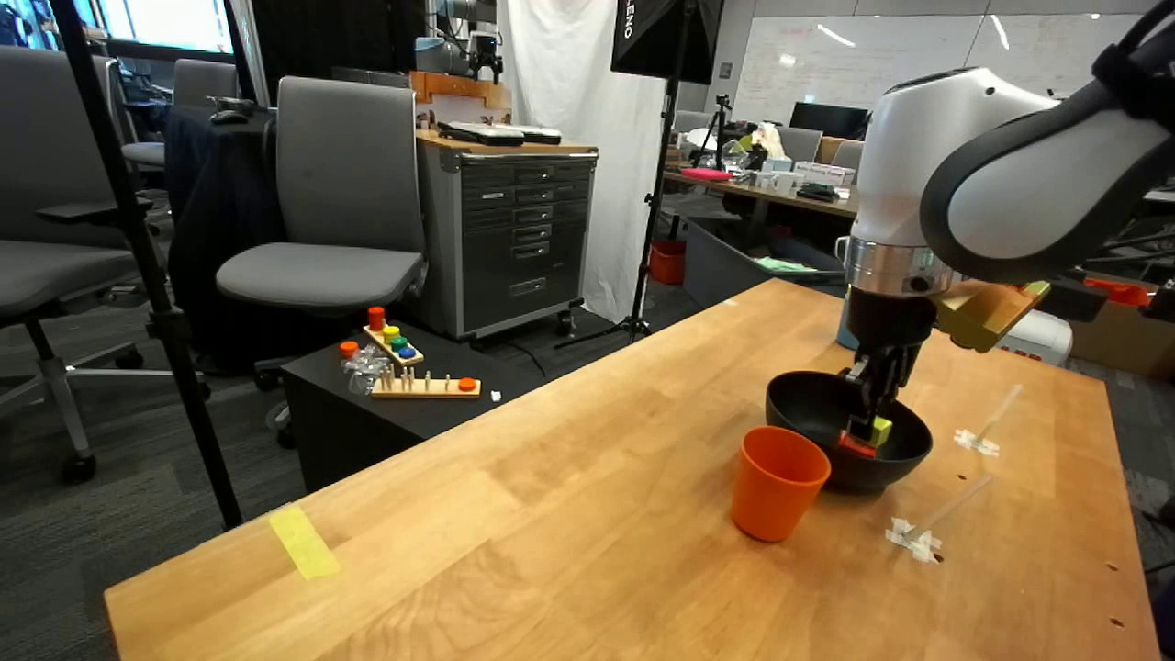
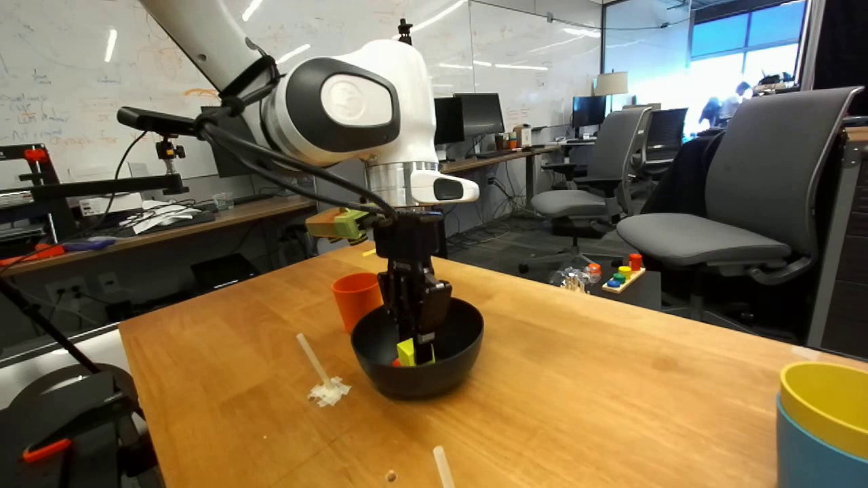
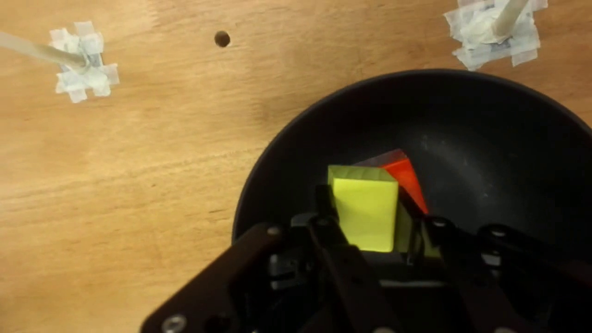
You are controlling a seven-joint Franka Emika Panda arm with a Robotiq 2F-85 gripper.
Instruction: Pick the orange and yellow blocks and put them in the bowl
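There's your gripper (image 3: 366, 206), down inside the bowl (image 3: 504, 143) with its fingertips clamped on the yellow block (image 3: 364, 217), one finger to each flank! The face you see is close to square, so no long axis dictates a wrist turn. Here's what your move hinges on: the orange block (image 3: 407, 179) is in the bowl too, peeking past the yellow block at upper right in the wrist view, sitting askew and partly covered. Touching, or just apart? The angles don't tell you. Either way, the yellow block is inside the rim, so I'd call this the release: no sideways travel needed, just part the fingers, then lift straight up and out. Easy does it, though! The yellow block could tip as it drops against the orange block, but the bowl's wall should keep it in. Further out, the orange cup (image 1: 773, 500) stands upright just beside the bowl, and two pale rods (image 1: 950, 507) lean up from tape patches (image 3: 95, 83) on the table (image 1: 587, 514). I reckon they won't trouble a vertical exit.
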